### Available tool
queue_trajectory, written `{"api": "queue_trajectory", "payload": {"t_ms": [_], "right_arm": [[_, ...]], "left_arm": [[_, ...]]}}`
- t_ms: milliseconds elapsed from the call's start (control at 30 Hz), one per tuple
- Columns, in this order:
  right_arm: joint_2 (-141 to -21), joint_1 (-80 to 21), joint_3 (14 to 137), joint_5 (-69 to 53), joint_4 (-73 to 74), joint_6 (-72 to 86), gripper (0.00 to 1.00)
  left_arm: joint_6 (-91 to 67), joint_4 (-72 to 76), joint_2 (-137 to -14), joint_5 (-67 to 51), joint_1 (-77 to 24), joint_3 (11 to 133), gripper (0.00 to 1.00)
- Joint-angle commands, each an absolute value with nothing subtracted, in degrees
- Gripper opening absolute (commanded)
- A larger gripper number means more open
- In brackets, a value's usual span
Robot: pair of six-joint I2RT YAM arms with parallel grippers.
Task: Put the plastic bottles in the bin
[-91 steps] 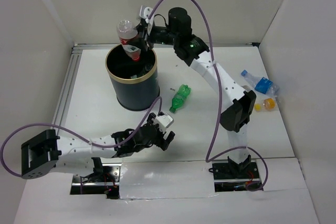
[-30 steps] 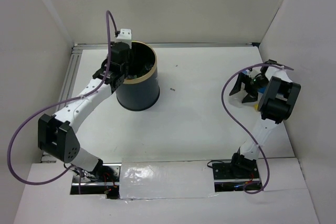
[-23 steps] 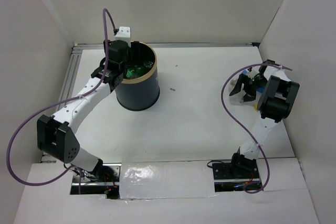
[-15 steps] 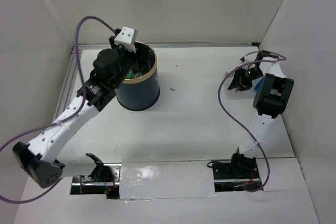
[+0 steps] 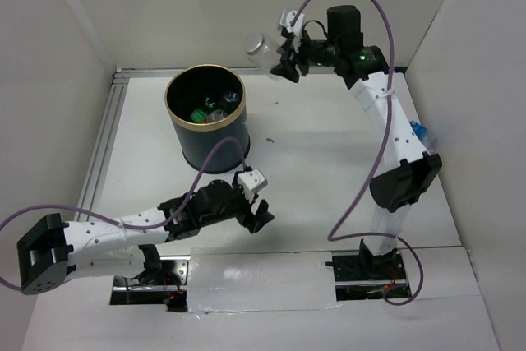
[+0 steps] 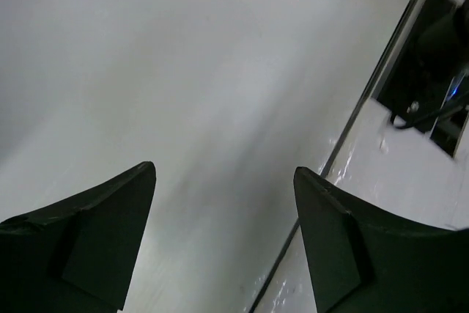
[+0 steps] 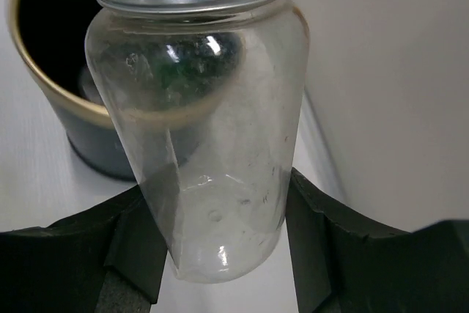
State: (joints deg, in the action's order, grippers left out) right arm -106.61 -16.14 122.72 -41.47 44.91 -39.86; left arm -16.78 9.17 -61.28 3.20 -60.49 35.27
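Right gripper [image 7: 220,207] clamps a clear, silver-capped bottle [image 7: 198,122] near the bin [image 5: 215,152]; its contents' labels are unreadable. Left gripper [image 6: 223,181] gapes wide. A blue bottle [image 5: 418,130] is half-hidden.

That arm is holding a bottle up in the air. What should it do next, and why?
Probably swing the bottle left over the bin: the right fingers grip it, but it seems to hang beside the rim, not above the opening.
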Motion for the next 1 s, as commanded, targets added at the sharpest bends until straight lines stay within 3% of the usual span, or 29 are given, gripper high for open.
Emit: {"api": "queue_trajectory", "payload": {"t_ms": [0,100,167,233,367,400,467,500,700,767,833,967], "right_arm": [[-104.06,-19.85,121.64,-45.01,27.97,-39.92,0.07],[-109.93,-25.04,129.52,-45.0,29.43,-37.89,0.1],[-115.37,-28.1,137.17,-45.0,31.98,-36.66,0.24],[-117.94,-30.05,139.74,-44.48,31.47,-33.85,0.3],[-120.67,-33.31,139.22,-40.35,26.11,-28.4,0.62],[-121.37,-33.31,139.22,-39.73,25.49,-27.34,0.78],[-121.38,-33.31,139.22,-38.86,24.79,-25.75,0.89],[-120.68,-33.31,139.22,-38.15,24.79,-24.97,1.0],[-113.58,-29.89,136.24,-30.43,24.95,-24.96,1.0],[-108.93,-27.44,130.1,-15.3,25.83,-30.46,1.0],[-106.36,-25.5,124.57,-10.42,27.59,-34.41,1.0],[-104.24,-17.51,110.17,12.5,38.03,-43.23,0.54]], "left_arm": [[-20.56,14.85,-58.54,7.38,-62.84,32.71,0.88],[-23.28,14.33,-57.57,9.23,-64.16,28.22,0.88],[-23.82,14.85,-56.78,9.75,-64.77,25.85,0.88],[-25.04,14.85,-56.25,10.28,-64.78,25.06,0.88],[-25.66,15.38,-56.25,11.68,-65.83,24.53,0.89],[-25.66,15.38,-56.25,11.69,-65.83,24.52,0.89],[-25.66,15.91,-56.25,12.22,-66.35,24.52,0.89],[-25.66,15.91,-56.86,12.22,-66.36,24.52,0.9],[-24.87,17.93,-58.71,12.22,-66.36,25.13,0.9],[-24.26,18.54,-60.2,11.17,-66.36,25.14,0.9],[-24.26,19.25,-60.73,11.16,-66.36,25.66,0.9],[-23.73,20.48,-62.05,10.55,-66.36,25.66,0.9]]}}
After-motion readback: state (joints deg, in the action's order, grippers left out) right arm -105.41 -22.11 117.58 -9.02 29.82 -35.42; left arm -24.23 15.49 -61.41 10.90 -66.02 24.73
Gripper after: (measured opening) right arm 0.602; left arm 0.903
